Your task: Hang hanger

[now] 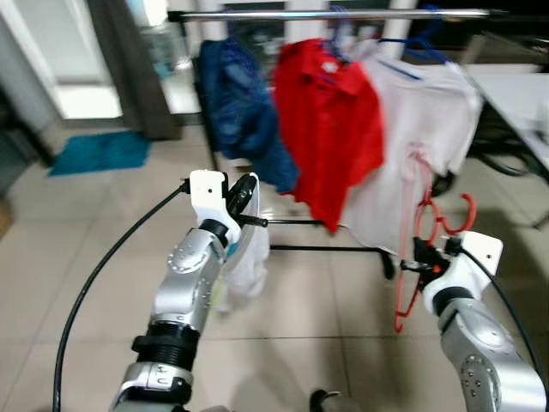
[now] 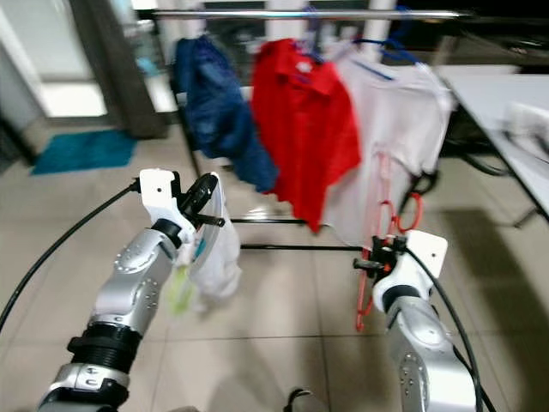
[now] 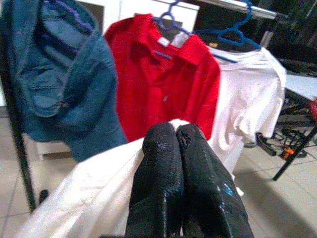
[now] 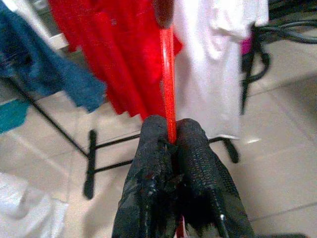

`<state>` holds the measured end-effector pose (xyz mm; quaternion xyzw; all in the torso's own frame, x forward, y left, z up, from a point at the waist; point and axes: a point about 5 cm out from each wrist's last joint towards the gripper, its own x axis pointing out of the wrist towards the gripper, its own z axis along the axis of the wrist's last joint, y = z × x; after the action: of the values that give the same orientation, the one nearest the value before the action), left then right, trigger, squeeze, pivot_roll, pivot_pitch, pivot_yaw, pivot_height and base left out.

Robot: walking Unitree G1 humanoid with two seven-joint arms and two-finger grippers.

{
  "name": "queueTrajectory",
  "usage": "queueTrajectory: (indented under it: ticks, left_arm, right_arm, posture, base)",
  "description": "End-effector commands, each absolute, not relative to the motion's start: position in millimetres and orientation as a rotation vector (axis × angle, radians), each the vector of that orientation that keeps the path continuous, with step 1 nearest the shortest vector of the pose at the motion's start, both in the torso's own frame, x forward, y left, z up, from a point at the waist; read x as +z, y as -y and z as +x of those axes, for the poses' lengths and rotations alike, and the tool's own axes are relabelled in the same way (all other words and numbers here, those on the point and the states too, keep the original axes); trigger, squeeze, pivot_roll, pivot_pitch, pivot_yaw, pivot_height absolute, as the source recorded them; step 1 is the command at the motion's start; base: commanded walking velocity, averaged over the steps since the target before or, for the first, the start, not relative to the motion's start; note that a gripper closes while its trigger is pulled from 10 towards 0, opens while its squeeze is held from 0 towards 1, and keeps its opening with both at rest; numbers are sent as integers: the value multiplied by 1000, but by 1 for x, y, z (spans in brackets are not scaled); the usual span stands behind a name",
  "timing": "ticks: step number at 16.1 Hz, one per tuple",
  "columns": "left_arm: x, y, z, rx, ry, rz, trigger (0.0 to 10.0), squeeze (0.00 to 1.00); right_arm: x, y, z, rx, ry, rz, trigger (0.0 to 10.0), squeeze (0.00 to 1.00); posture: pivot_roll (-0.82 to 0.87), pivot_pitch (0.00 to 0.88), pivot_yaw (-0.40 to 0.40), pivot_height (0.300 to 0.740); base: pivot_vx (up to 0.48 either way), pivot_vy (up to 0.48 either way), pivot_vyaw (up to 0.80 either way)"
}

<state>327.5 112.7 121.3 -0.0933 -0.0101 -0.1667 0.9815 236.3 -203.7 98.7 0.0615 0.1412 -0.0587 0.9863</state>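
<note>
The rail [image 1: 334, 15] is crowded: a denim jacket [image 1: 240, 107], a red shirt [image 1: 330, 129] and a white shirt [image 1: 420, 146] hang side by side, nearly touching. Bare rail shows beyond the white shirt's blue hanger [image 1: 420, 43]. Below, the rack's black base bars [image 1: 334, 249] cross the tiled floor [image 1: 86, 223].

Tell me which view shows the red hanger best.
The left eye view: the red hanger shows whole, hook and frame, held by the right gripper. The right eye view shows it too, slightly blurrier. The right wrist view catches one red bar pinched between the fingers.
</note>
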Motion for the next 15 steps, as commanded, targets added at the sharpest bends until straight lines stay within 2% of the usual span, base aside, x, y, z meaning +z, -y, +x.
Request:
queueTrajectory:
  ticks: [1,3,4,9,15]
  left_arm:
    - [129,-119,330,-293,40,-147,10000,0]
    - [118,-125,329,-203,-60,-167,10000,0]
    - [121,-124,327,-237,-36,-214,10000,0]
    - [124,-122,325,-278,-28,-235,10000,0]
    - [125,-120,329,-295,-49,-250,10000,0]
  right_arm:
    - [106,202,239,-119,-241,142,10000,0]
    - [109,199,240,-133,-218,181,10000,0]
    - [108,197,240,-128,-217,187,10000,0]
    - [105,185,241,-88,-227,183,10000,0]
    - [106,186,243,-87,-226,168,10000,0]
  posture:
    - [-10,0,79,740]
    - [1,0,89,740]
    - [12,0,85,740]
    - [25,0,82,740]
    - [12,0,92,740]
  base:
    - [0,0,-800]
    - [0,0,-800]
    - [0,0,-800]
    - [0,0,-800]
    - [0,0,-800]
